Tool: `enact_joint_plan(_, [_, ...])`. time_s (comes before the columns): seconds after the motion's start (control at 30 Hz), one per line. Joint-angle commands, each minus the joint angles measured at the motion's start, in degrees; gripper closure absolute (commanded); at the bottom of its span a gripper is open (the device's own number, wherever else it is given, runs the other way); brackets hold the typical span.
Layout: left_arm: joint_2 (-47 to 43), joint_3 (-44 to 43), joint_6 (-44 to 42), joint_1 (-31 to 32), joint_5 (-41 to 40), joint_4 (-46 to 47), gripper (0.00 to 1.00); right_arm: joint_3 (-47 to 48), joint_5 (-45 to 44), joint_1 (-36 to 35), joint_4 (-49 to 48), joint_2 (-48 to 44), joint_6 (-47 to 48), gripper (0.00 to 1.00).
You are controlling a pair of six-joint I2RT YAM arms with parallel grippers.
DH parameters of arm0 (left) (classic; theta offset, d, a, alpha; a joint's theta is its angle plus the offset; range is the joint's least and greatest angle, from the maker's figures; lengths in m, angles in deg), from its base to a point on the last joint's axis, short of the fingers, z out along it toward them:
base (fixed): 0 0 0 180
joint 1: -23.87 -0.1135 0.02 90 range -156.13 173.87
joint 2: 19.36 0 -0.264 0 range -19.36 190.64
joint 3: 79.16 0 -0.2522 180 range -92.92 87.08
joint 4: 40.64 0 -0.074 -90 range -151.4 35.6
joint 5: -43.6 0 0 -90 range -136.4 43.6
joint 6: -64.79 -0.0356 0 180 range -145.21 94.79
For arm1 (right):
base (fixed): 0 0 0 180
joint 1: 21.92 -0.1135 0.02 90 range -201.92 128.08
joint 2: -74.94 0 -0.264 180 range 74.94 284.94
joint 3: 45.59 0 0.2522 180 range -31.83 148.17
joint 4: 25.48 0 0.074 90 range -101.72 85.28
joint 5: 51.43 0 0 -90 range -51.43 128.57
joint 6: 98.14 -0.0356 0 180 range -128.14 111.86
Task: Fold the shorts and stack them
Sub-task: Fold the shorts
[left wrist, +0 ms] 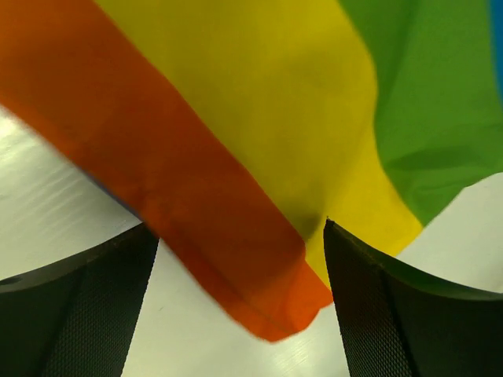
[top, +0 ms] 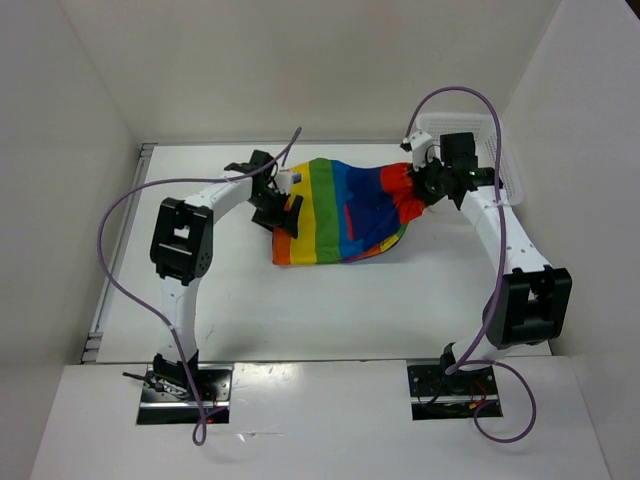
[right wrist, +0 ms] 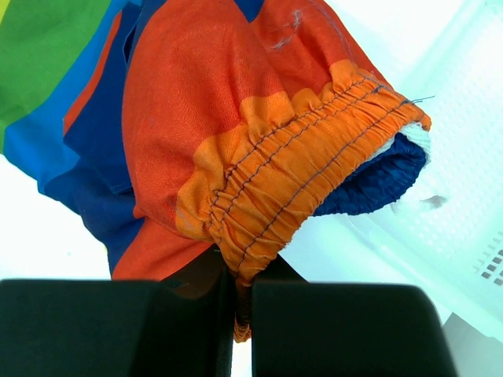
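A: Starting big. Logged a white table (top: pixel 330 310) under everything.

B: And on it?

A: Noted two arms bolted at the near edge: left arm (top: pixel 185 240) bent in toward the centre, right arm (top: pixel 500 235) reaching far along the right side. Next down, found the shorts (top: pixel 340 210), rainbow-striped, lying on the far half of the table between the two grippers. Orange and yellow at the left end, then green, blue, red toward the right.

B: Flat all over?

A: Mostly flat at left and middle. Bunched and lifted at the right end. Placed a white mesh basket (top: pixel 505 165) in the far right corner, just beside that bunched end.

B: Grippers?

A: Put the left gripper (top: pixel 280 190) at the shorts' left edge. Seen from its wrist: left fingers (left wrist: pixel 78 314) spread wide apart, gripping nothing, with the orange hem corner (left wrist: pixel 275 306) in the gap between them. Cannot tell whether touching the right-hand pad.

B: And the other?

A: Put the right gripper (top: pixel 425 188) at the red end, near the basket. Seen from its wrist: right fingers (right wrist: pixel 346 330) pressed together, pinching a fold of the gathered orange waistband (right wrist: pixel 299 188). Above the pinch, a loop of band with blue cloth inside.

B: Smallest?

A: Stitch rows (right wrist: pixel 314 161) in dark thread along the elastic.
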State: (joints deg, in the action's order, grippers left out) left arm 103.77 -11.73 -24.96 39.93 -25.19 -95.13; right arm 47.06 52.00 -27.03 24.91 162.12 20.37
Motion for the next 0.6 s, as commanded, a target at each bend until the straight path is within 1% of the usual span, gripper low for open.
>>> enact_joint_plan(0.0, [1.6,-0.2,-0.3,1.3,4.1,1.2,0.08,3.5,-1.2,0.4,-0.8,-0.3,1.1,1.00])
enact_joint_plan(0.03, [2.2,-0.2,-0.3,1.3,4.1,1.2,0.08,3.5,-1.2,0.4,-0.8,-0.3,1.1,1.00])
enact_joint_plan(0.07, [3.2,-0.2,-0.3,1.3,4.1,1.2,0.11,3.5,-1.2,0.4,-0.8,-0.3,1.1,1.00])
enact_joint_plan(0.13, [4.1,-0.2,-0.3,1.8,4.6,1.9,0.24,3.5,-0.7,0.4,-0.2,-0.3,0.6,1.00])
enact_joint_plan(0.23, [5.7,0.3,-0.3,1.8,5.9,2.4,0.48,3.5,0.8,0.4,-0.2,0.3,-0.9,1.00])
enact_joint_plan(0.27, [6.2,0.3,-0.3,1.8,6.7,2.4,0.63,4.2,1.3,0.4,-0.8,0.8,-1.6,1.00])
enact_joint_plan(0.3, [6.2,0.3,-0.3,1.8,8.2,2.4,0.70,4.7,1.3,0.4,-0.8,0.8,-3.5,1.00])
enact_joint_plan(0.37, [6.8,-2.0,-0.3,2.5,8.8,2.4,0.80,5.3,2.0,0.4,-2.1,2.2,-5.6,1.00])
enact_joint_plan(0.4, [6.8,-2.7,-0.3,3.1,8.8,2.4,0.87,5.3,2.0,-1.0,-2.1,2.2,-6.3,1.00])
enact_joint_plan(0.47, [6.8,-4.2,-0.3,3.8,9.5,2.4,0.91,6.5,0.6,-3.7,-2.1,3.4,-6.3,1.00])
enact_joint_plan(0.5, [7.3,-5.6,-0.3,4.5,10.1,2.4,0.91,6.5,-0.1,-6.7,-2.6,3.4,-6.3,1.00])
enact_joint_plan(0.57, [7.3,-6.1,-0.3,5.1,10.1,2.4,0.92,7.9,-0.6,-9.0,-3.2,5.6,-9.3,1.00])
